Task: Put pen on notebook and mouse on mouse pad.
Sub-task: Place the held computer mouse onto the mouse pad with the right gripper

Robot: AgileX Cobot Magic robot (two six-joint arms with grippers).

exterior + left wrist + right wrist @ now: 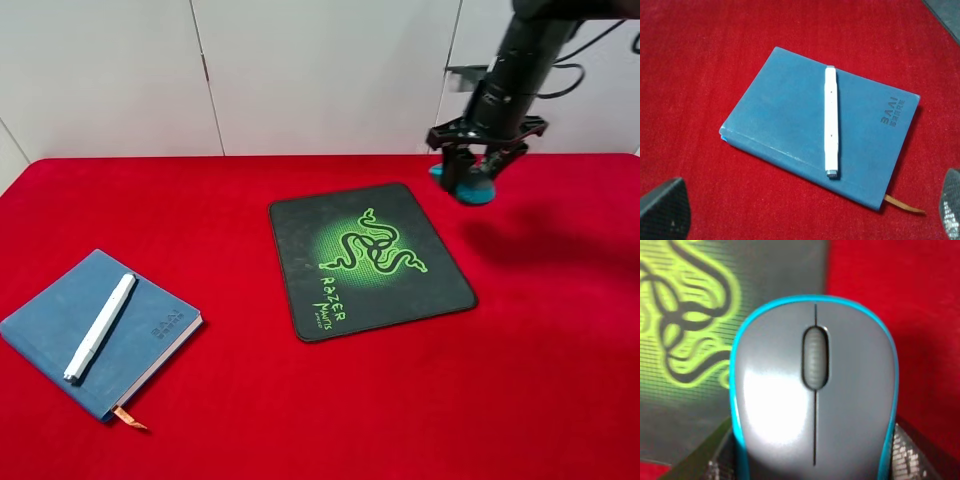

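A table covered in a red cloth (250, 420) is seen from a high camera, with pale wall panels (320, 70) behind it. At the lower left of the frame lies a blue notebook (55, 325), turned at an angle, with an orange-tan ribbon bookmark (128, 418) poking out of its nearest corner. A slim white pen (100, 327) rests on the notebook's cover, running at a slant across its short way. In the middle of the frame is a black mouse pad (300, 225) with rounded corners, a green snake emblem and green lettering, and nothing rests on it. At the upper right, a black arm reaches down, and the right gripper (478, 172) is clamped on the teal sides of a small mouse (478, 192). The mouse is off the pad, just beyond its upper right corner, and appears raised above the cloth. The right wrist camera shows the mouse's grey top and scroll wheel filling the frame, with the pad's edge and red cloth beneath. The left wrist camera looks down on the notebook and pen. There the left gripper (807, 207) has its jaws spread wide, one dark fingertip (662, 210) at each lower corner of the frame, and it holds nothing.
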